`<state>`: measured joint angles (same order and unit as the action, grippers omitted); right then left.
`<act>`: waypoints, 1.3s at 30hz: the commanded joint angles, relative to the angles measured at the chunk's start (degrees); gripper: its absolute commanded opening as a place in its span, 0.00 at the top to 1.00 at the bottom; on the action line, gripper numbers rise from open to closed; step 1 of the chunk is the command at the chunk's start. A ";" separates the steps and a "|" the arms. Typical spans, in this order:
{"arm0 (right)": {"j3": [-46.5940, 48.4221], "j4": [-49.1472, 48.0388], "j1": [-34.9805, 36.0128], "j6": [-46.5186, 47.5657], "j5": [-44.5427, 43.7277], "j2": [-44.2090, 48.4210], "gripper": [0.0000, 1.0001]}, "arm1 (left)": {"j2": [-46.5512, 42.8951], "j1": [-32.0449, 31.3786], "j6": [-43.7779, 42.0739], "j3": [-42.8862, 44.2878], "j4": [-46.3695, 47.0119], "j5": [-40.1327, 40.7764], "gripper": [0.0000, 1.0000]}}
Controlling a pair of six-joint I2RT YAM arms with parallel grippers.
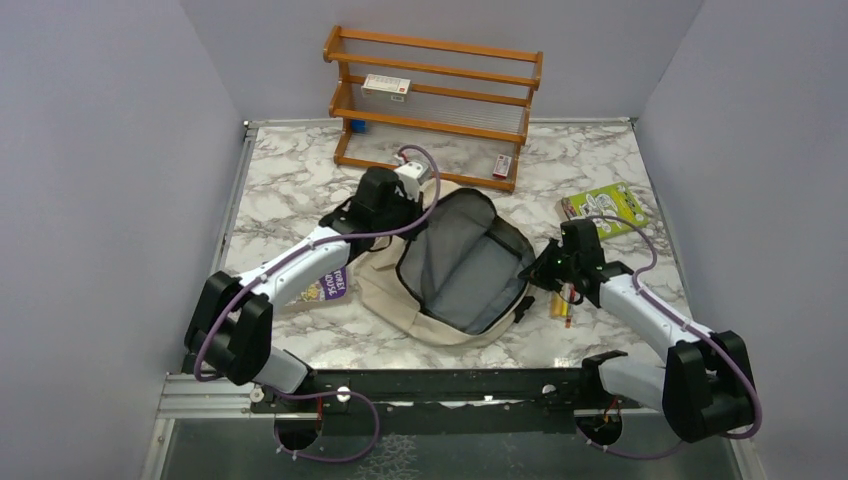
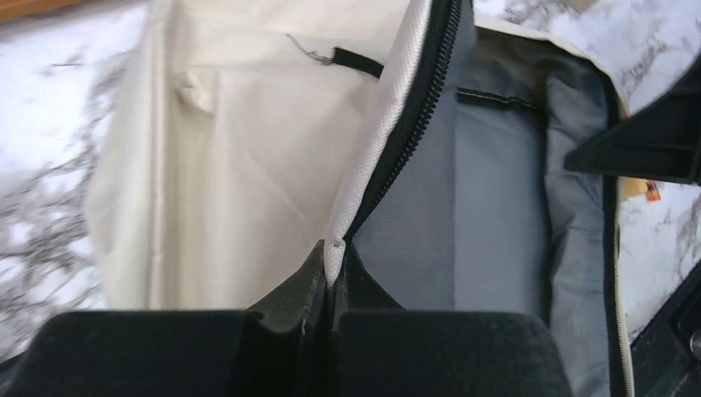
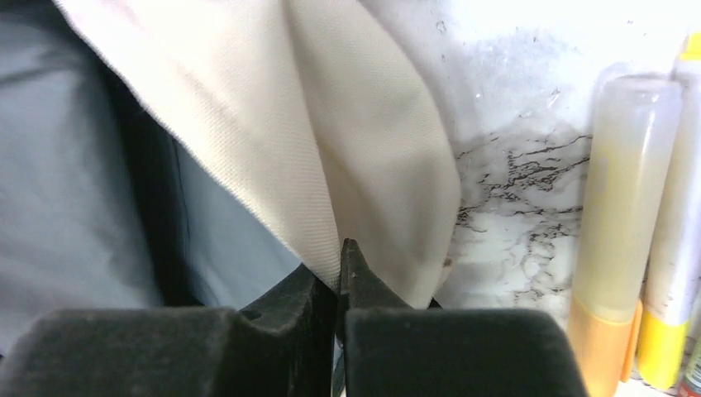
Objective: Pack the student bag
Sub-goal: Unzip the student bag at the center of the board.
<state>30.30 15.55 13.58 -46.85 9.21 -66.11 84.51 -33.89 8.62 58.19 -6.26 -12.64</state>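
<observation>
Top external: student bag (image 1: 395, 305) between purple book (image 1: 333, 286) and markers (image 1: 562, 308); rack (image 1: 432, 100) behind

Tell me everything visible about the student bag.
The student bag is soft cream fabric with dark grey lining and a black zipper. It lies on the marble table, unzipped and held wide open, nothing visible inside. The left arm's jaws pinch its zipper edge; the right arm's jaws pinch a cream fold opposite.

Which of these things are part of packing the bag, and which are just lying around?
In the job: student bag, pinched at its rim by left gripper and right gripper; likely for packing: purple book, green box, marker pens.
Lying about, it seems: wooden rack, white box on its shelf.
</observation>
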 commanded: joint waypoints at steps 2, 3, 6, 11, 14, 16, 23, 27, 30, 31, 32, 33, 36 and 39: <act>-0.04 1.09 0.15 0.50 -4.67 3.50 0.97 | -4.91 8.23 1.28 -1.94 1.58 -1.79 1.00; 0.21 1.62 0.20 0.65 -4.99 3.91 0.98 | -5.23 9.49 1.56 -2.40 1.49 -1.33 1.00; 0.62 3.01 0.13 1.03 -5.43 5.16 0.99 | -5.53 12.48 3.79 -4.10 1.12 1.11 1.00; 0.91 4.01 0.13 1.30 -4.17 6.28 0.99 | -3.28 14.11 8.70 -7.74 0.79 1.50 1.00; 1.08 3.93 0.13 2.05 -2.23 6.39 0.99 | -1.37 14.11 12.02 -10.91 2.09 1.64 1.00; 0.91 2.47 0.13 2.94 0.16 6.44 0.98 | 0.29 14.11 13.28 -12.45 3.46 0.40 0.97; 3.88 2.48 0.13 5.17 5.91 8.42 0.81 | 2.84 14.11 14.46 -13.77 5.41 -1.57 0.71; 6.87 3.67 0.14 4.62 6.85 11.43 0.70 | 0.09 14.11 14.44 -13.44 4.92 -2.23 0.50; 9.17 5.51 0.17 4.74 7.26 12.89 0.64 | -2.41 14.11 15.47 -12.73 4.07 -3.32 0.43; 9.98 6.23 0.15 4.87 7.01 13.11 0.63 | -3.36 14.11 16.10 -12.74 3.99 -3.69 0.42; 10.60 6.98 0.13 4.99 6.70 13.25 0.61 | -4.28 14.11 16.86 -12.88 3.98 -4.00 0.40; 11.11 7.56 0.13 5.13 6.36 13.30 0.60 | -5.09 14.11 17.53 -12.84 3.98 -4.38 0.38; 12.33 8.43 0.13 6.02 6.36 13.06 0.58 | -7.59 14.11 19.68 -12.51 3.46 -5.11 0.30; 13.33 7.56 0.13 7.19 9.30 11.28 0.59 | -9.75 14.11 20.97 -11.75 2.54 -5.63 0.25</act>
<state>41.43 21.21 13.80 -41.87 14.94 -53.30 78.35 -20.21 26.52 44.88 -2.76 -16.01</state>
